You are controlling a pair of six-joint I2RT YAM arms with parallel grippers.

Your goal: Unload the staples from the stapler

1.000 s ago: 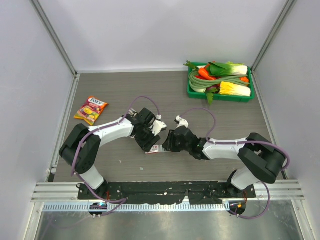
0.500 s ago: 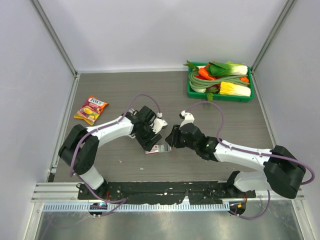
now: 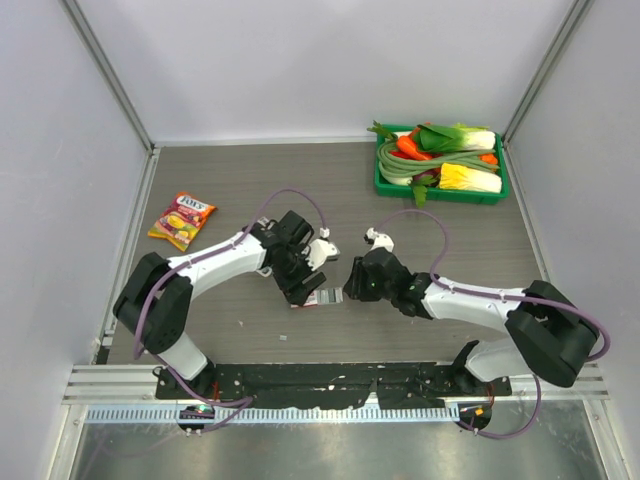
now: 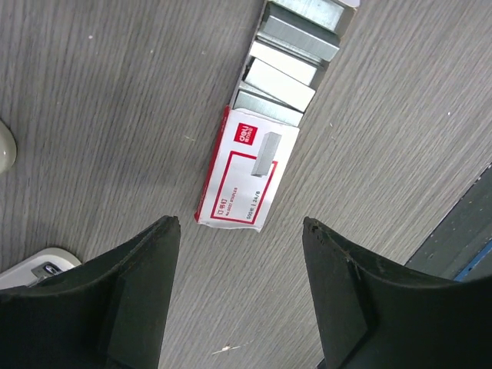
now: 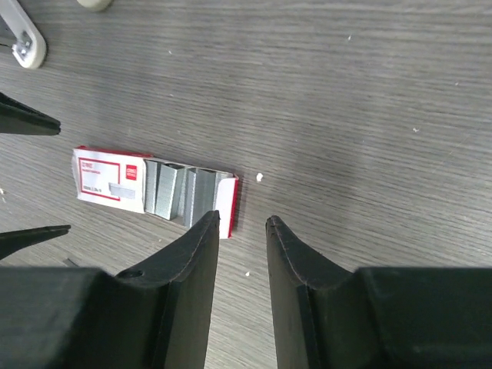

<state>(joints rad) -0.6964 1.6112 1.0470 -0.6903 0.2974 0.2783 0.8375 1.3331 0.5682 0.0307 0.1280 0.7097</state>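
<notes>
Lying in box [image 5: 100, 178], staples [image 5: 181, 192] just ahead of right claw [image 5: 242, 220].

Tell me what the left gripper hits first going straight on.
Most likely the red-and-white box, which lies centred ahead of the open left gripper on the table; depth is unclear.

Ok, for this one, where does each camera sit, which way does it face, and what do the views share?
Top external: fixed above and behind the bases, looking down on the table; left arm and right arm show whole.
Left wrist: on the left arm, looking down at the staple box; left fingers spread at bottom.
Right wrist: looking down at that box; right fingers close together.
Shared: all three see the box.
</notes>
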